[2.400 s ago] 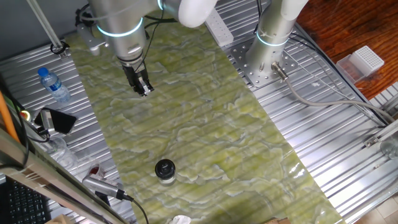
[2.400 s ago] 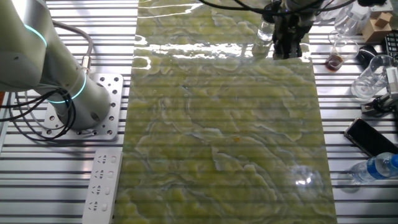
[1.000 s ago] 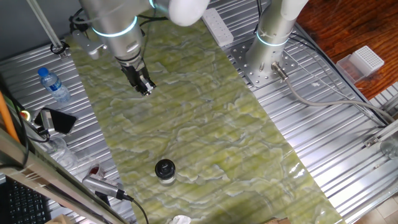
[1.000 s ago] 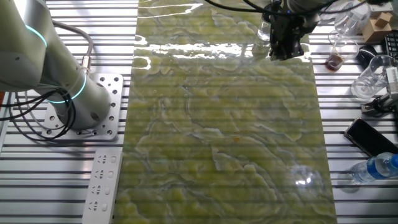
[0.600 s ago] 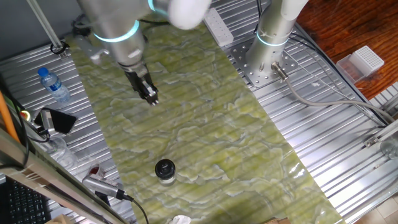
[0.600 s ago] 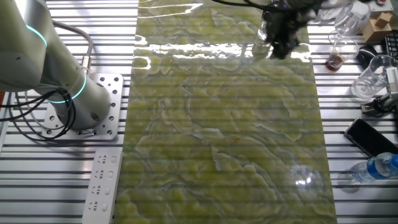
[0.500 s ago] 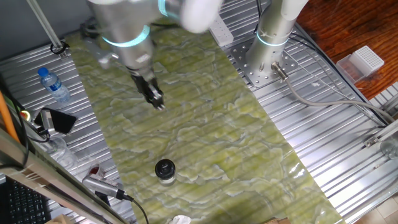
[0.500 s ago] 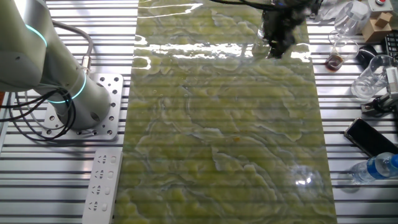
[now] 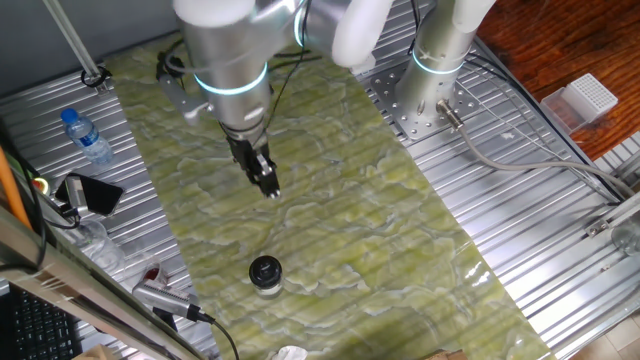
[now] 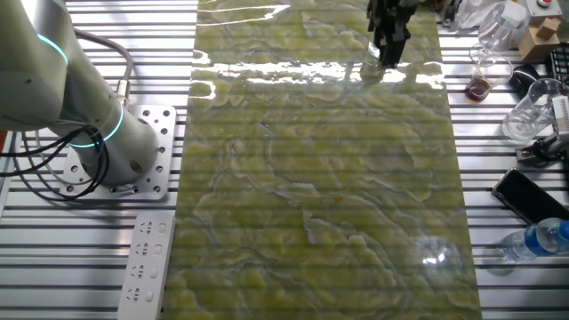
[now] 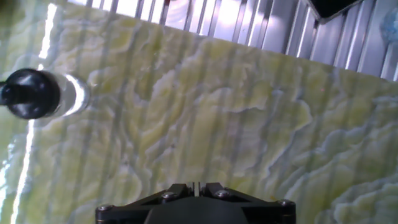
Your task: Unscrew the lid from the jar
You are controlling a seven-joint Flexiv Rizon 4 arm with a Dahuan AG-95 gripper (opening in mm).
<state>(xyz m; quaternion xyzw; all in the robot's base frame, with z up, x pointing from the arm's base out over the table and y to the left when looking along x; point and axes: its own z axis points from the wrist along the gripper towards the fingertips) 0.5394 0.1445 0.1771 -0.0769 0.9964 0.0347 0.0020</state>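
Jar (image 9: 266, 279) lidded, hand (image 9: 269, 187) closed, empty

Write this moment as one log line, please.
phase: approach | claw: shut, empty, above mat | lid: on jar | contact: none

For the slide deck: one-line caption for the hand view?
Closed gripper above the green marbled mat, with the black-lidded jar at the far left edge, untouched.
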